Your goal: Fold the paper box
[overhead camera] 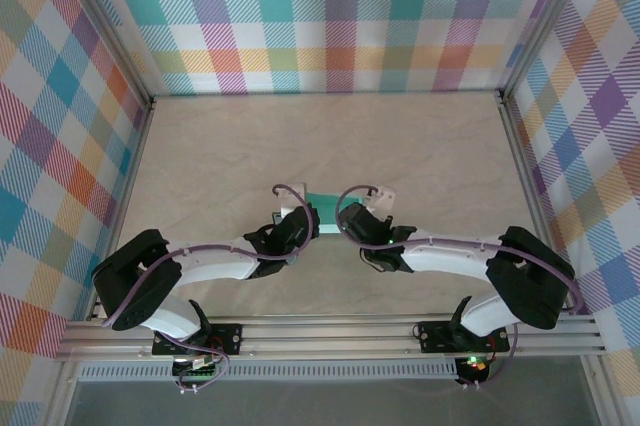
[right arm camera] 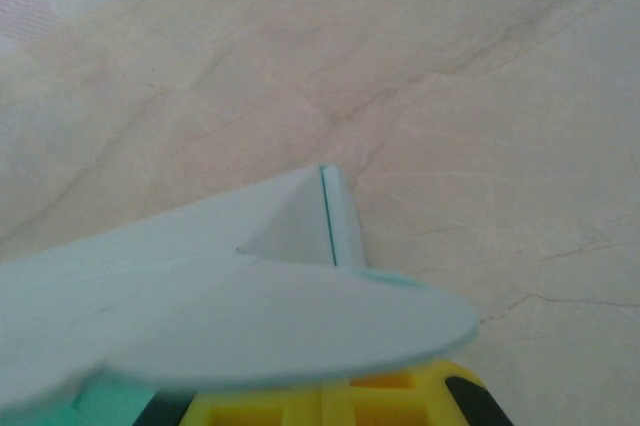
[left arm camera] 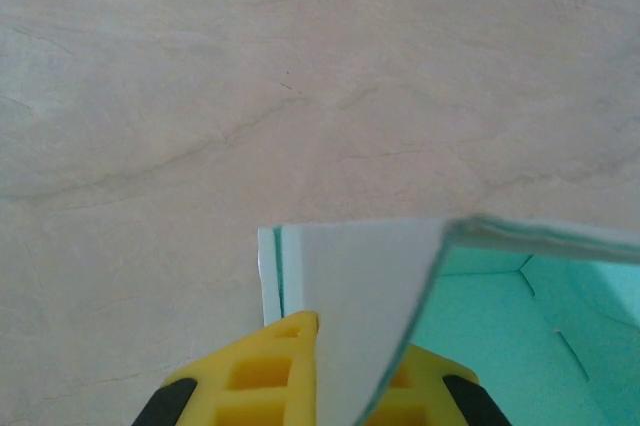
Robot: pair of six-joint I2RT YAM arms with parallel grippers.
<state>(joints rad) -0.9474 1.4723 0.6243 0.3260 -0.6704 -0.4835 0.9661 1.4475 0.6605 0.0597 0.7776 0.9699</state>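
Observation:
The paper box [overhead camera: 322, 206] is pale mint-blue card lying partly folded at the middle of the table, between my two grippers. My left gripper [overhead camera: 300, 222] is shut on one upright flap of the paper box [left arm camera: 360, 276], and the card passes between its yellow fingers [left arm camera: 270, 376]; the box's teal inside shows to the right. My right gripper [overhead camera: 348, 218] is shut, its yellow fingers [right arm camera: 400, 401] together under a rounded flap of the paper box [right arm camera: 250, 296] that hides their tips. No card shows between them. A creased corner stands just beyond.
The beige tabletop [overhead camera: 330, 136] stretches away behind the box. Checked walls [overhead camera: 330, 16] close in the back and both sides. An aluminium rail [overhead camera: 330, 331] carrying both arm bases runs along the near edge.

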